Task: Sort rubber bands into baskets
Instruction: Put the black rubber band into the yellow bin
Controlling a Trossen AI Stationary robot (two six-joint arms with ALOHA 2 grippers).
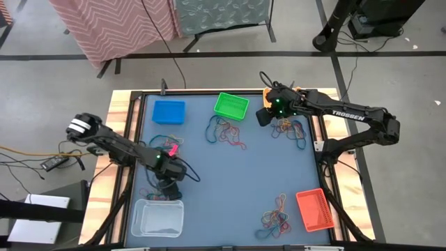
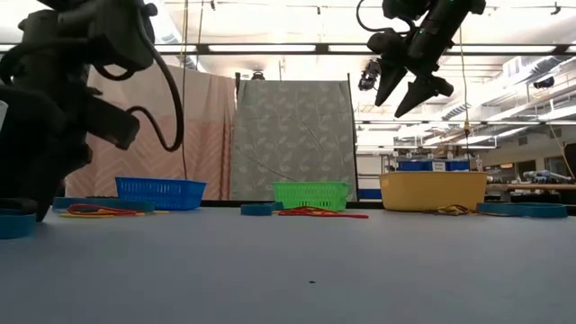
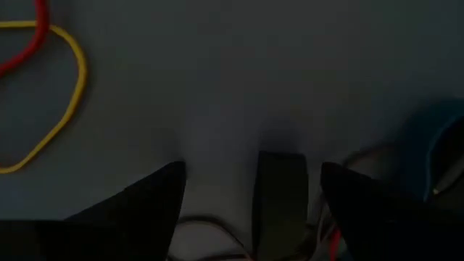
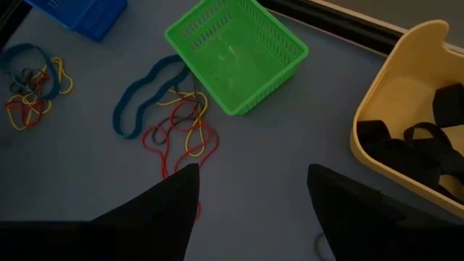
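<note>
Two tools, both with fingers spread, bands between the left one's and nothing between the right one's. Left tool [image 1: 169, 183] sits low at the surface [image 1: 237, 174], just above the clear basket [image 1: 159, 217]. Its wrist view alone shows a yellow band [image 3: 61, 109] and a red band [image 3: 32, 36] lying flat on bare surface ahead of the fingers [image 3: 156, 196], plus a blue loop [image 3: 442, 148] at the frame edge.

Right tool [image 2: 405, 85] hangs well above the surface, as only the low view makes plain; overhead it appears between the green basket [image 1: 231, 105] and the yellow basket [image 4: 406, 109]. Its wrist view shows black bands [image 4: 406, 145] lying inside the yellow basket, hidden from overhead by the arm.

Overhead: blue basket [image 1: 169, 111] at the far left, red basket [image 1: 313, 210] near right, with loose band piles [image 1: 224, 132] [image 1: 291, 131] beside the green basket, below the right tool and left of the red basket [image 1: 275, 217].
</note>
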